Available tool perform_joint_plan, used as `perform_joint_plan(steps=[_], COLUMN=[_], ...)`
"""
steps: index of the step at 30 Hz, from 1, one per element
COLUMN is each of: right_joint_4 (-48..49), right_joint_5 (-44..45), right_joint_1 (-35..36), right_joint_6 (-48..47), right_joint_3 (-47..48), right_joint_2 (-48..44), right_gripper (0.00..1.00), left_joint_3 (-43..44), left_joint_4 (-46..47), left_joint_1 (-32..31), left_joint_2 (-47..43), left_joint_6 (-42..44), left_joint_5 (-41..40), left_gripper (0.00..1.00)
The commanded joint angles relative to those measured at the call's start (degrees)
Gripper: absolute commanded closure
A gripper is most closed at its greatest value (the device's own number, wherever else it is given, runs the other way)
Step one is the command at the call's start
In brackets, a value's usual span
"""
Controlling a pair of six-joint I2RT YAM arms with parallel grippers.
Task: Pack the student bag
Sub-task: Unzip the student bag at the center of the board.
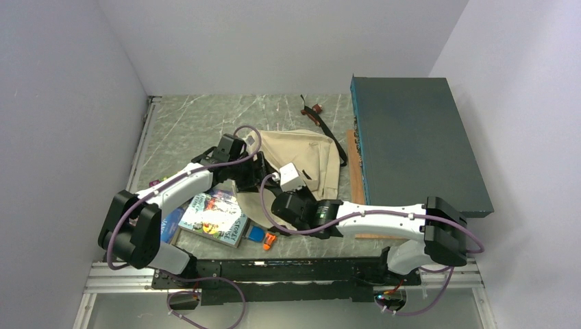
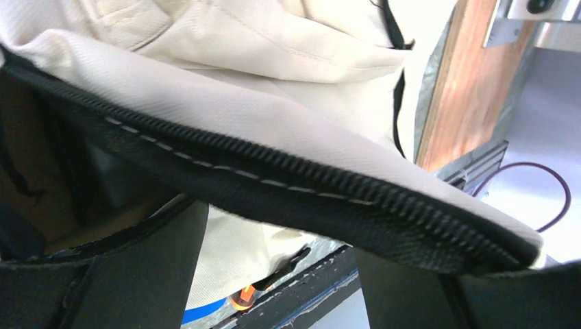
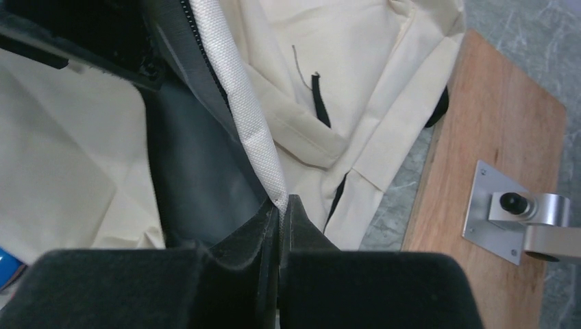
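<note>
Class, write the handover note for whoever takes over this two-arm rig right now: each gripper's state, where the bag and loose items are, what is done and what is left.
Right gripper: shut on the rim of the cream canvas backpack, beside its black zip.
Left gripper: open, its jaws either side of the zip edge, not clamped.
Backpack: mid-table, next to the large dark teal flat box.
Colourful illustrated book, small blue item and small orange item: on the table near the backpack, unpacked.
Done: one edge of the opening gripped.
Left: probably grip the other edge, spread the opening, load the items.
</note>
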Motion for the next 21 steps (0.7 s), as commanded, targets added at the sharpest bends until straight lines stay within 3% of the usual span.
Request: perform_joint_plan(steps=[1,7,13,16,19,21], right_joint_4=[1.2,6.5,5.9,4.7,4.5,5.3], right_joint_5=[4.2,1.4,1.3,0.4,-1.3,-2.4], right_joint_1=[-2.3,-4.5,-4.9,-4.9,-4.9,-4.9], right_joint_6=[-3.2,-10.4,-9.2,-7.8,-7.5,-8.2], right_joint_3=[2.2,0.6,-0.6,-1.0,-1.7,-2.5], right_joint_2=[-1.1,-3.6,-3.6,-4.2,-5.7,-6.9], right_gripper=[1.0,1.0,1.0,1.0,1.0,1.0], left_joint_3=[2.5,-5.8,-8.0,-4.3,0.4,4.5], left_joint_4=[1.8,-3.3,-18.7,-26.6,-27.8,-29.3], left_joint_1=[0.2,3.1,15.7,21.4,21.7,20.3], left_joint_2=[-0.2,-16.1,-32.2,-33.5,-31.3,-28.9], left_joint_6=[3.8,3.1,6.5,4.8,8.2,10.0], left_joint_5=[4.3,0.6,-5.2,-12.9,-17.6,-26.3], left_gripper=[0.19,0.04,0.0,0.0,0.0,0.0])
